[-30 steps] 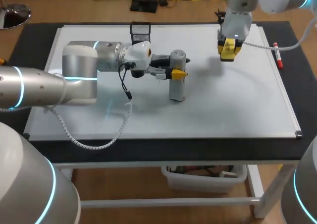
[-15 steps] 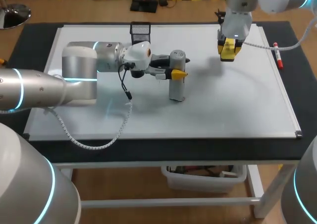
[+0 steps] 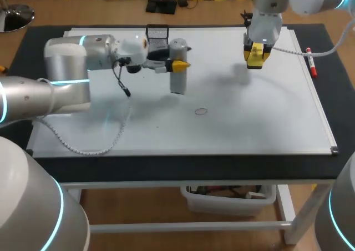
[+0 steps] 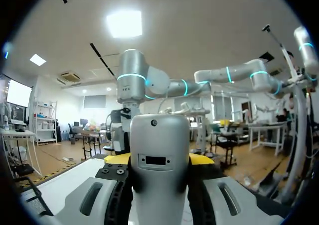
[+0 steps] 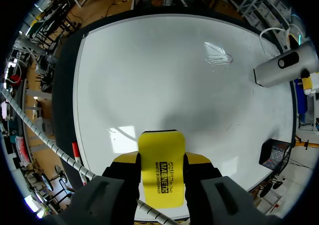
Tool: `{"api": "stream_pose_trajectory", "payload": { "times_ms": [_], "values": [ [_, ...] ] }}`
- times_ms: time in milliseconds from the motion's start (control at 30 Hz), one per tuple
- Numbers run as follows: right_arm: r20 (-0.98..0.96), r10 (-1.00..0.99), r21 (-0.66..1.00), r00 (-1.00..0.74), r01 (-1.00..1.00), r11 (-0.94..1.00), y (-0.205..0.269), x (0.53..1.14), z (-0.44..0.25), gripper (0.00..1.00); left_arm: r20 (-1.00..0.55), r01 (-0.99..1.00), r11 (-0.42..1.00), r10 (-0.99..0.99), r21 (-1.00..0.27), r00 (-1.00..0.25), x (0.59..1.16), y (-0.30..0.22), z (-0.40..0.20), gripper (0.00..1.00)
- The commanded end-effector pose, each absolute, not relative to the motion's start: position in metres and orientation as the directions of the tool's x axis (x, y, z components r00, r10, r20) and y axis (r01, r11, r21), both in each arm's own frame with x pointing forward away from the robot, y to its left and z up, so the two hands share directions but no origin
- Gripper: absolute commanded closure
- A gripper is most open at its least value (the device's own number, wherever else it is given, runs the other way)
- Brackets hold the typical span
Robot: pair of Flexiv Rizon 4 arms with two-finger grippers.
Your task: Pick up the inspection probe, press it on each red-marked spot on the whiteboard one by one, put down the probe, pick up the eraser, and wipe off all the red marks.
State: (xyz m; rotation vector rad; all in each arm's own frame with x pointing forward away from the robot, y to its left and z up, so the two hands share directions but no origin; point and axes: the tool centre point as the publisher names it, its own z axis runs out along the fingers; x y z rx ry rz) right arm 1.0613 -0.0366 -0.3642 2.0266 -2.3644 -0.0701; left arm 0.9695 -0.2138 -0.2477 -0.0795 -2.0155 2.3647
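The grey inspection probe stands upright over the whiteboard, just in front of the black mesh holder. My left gripper is shut on its upper part. In the left wrist view the probe fills the space between the yellow tips of that gripper. A faint red ring mark lies mid-board. Over the board's back right, my right gripper is shut on the yellow eraser. Its own view shows the eraser clamped in the gripper, with the probe and a faint mark far ahead on the whiteboard.
A black mesh holder stands at the board's back edge, close behind the probe. A red marker lies by the board's right edge. My left arm's cable trails over the front left of the board.
My left arm has carried the probe from mid-board back and left toward the mesh holder, uncovering a faint ring mark where it stood. The right arm has kept still.
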Motion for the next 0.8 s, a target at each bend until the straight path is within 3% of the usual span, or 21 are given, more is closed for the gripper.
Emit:
{"api": "stream_pose_trajectory", "payload": {
  "times_ms": [33, 500, 800],
  "values": [
    [-0.007, -0.989, 0.052, -0.151, -0.987, 0.150, -0.037, 1.062, -0.363, 1.00, -0.023, 0.027, -0.117, -0.039, -0.993, -0.999, 0.967, -0.174, -0.241, 1.00],
    [-0.007, -0.989, 0.052, -0.151, -0.987, 0.150, -0.037, 1.062, -0.363, 1.00, -0.018, 0.047, -0.096, -0.283, -0.994, -0.959, 1.008, -0.067, -0.241, 1.00],
    [-0.007, -0.989, 0.052, -0.151, -0.987, 0.150, -0.037, 1.062, -0.363, 1.00, -0.015, 0.060, -0.112, -0.371, -0.992, -0.928, 1.022, -0.025, -0.238, 1.00]
  ]
}}
